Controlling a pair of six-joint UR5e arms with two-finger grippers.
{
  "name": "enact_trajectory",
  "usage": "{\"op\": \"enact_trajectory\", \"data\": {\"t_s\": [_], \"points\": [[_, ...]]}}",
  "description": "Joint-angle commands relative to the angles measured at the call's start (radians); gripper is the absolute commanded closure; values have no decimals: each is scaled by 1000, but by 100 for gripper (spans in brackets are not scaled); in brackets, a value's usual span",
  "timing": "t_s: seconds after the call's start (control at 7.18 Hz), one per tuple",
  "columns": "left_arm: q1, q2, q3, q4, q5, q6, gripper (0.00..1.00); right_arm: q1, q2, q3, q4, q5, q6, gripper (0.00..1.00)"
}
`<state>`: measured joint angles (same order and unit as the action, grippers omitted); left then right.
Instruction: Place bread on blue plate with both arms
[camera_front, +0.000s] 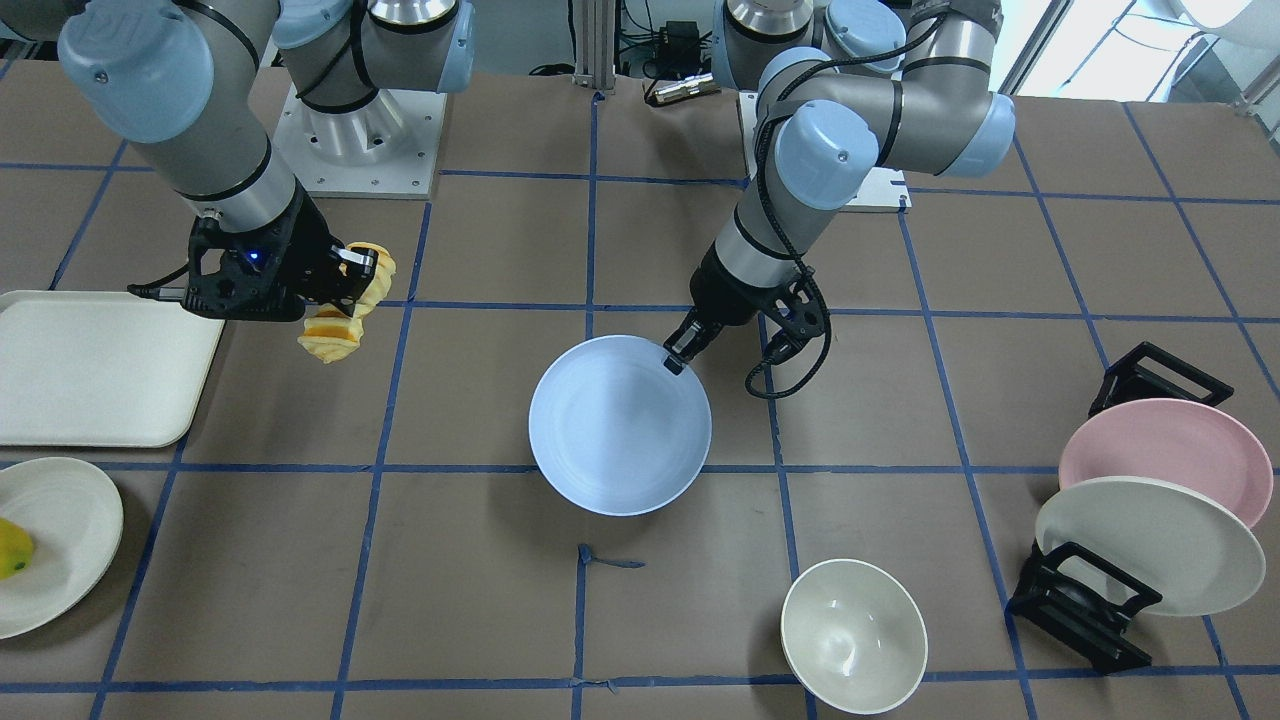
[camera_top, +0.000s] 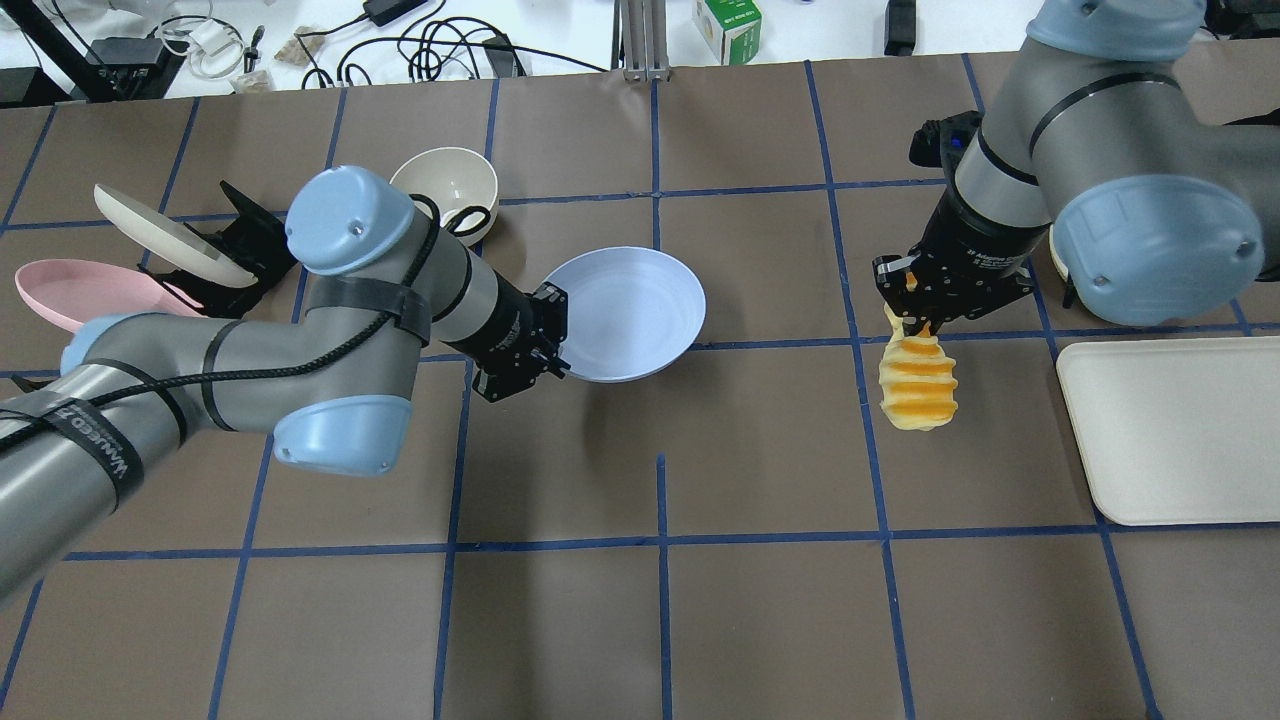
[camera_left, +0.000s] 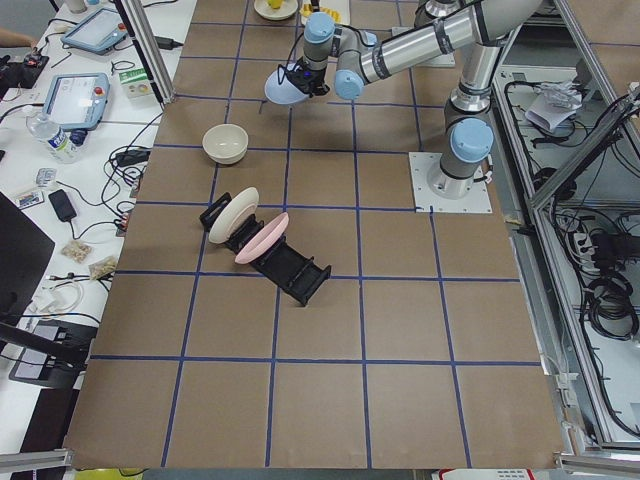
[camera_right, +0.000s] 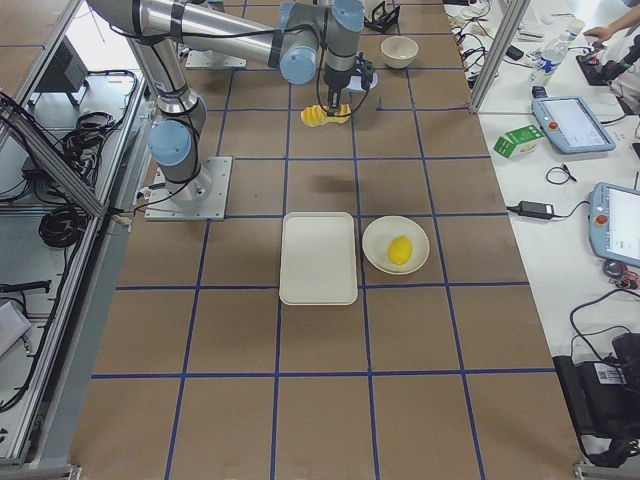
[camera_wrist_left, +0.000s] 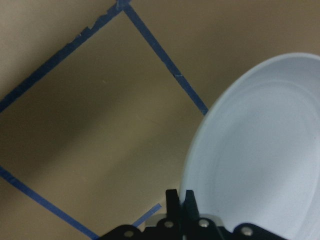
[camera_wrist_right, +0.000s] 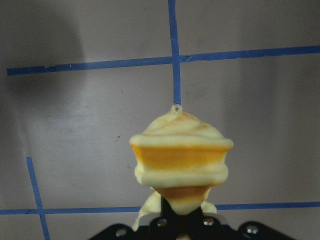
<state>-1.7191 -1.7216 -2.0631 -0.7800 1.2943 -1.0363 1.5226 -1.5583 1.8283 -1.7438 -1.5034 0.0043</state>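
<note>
My left gripper (camera_front: 680, 355) is shut on the rim of the blue plate (camera_front: 620, 425), which sits mid-table and looks slightly raised and tilted. The left wrist view shows the fingertips (camera_wrist_left: 173, 197) pinched on the plate's edge (camera_wrist_left: 260, 150). In the overhead view the left gripper (camera_top: 545, 345) is at the plate's (camera_top: 625, 315) left edge. My right gripper (camera_top: 915, 315) is shut on the middle of the bread (camera_top: 918, 385), a yellow-orange sliced loaf that hangs down above the table, well to the right of the plate. The bread (camera_wrist_right: 180, 160) shows in the right wrist view.
A cream tray (camera_front: 90, 370) and a cream plate (camera_front: 60, 560) with a yellow fruit (camera_front: 12, 548) lie on the right arm's side. A white bowl (camera_front: 852, 635) and a black rack with a pink plate (camera_front: 1165, 455) and a cream plate (camera_front: 1150, 545) stand on the left arm's side.
</note>
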Motion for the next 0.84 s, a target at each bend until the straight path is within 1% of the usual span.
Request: {"op": "enact_trajectory", "data": {"t_s": [0.0,0.14,0.28,0.42,0.56,0.7], "points": [[-54,-122,-15,167,0,24,100,7,3,2,-5,8,6,100],[-74,-157,-12,179,3,51,100,30,15,0,-8,6,19,100],[-80,-174,-12,182,2,50,100,48,18,-1,-43,9,73,100],[-80,-162,-5,180,5,61,82,79,20,-3,-51,21,89,100],[-74,-150,1,148,40,85,25,94,30,-1,-83,23,104,100],[-68,-126,38,71,137,160,24,96,56,-1,-91,22,114,100]]}}
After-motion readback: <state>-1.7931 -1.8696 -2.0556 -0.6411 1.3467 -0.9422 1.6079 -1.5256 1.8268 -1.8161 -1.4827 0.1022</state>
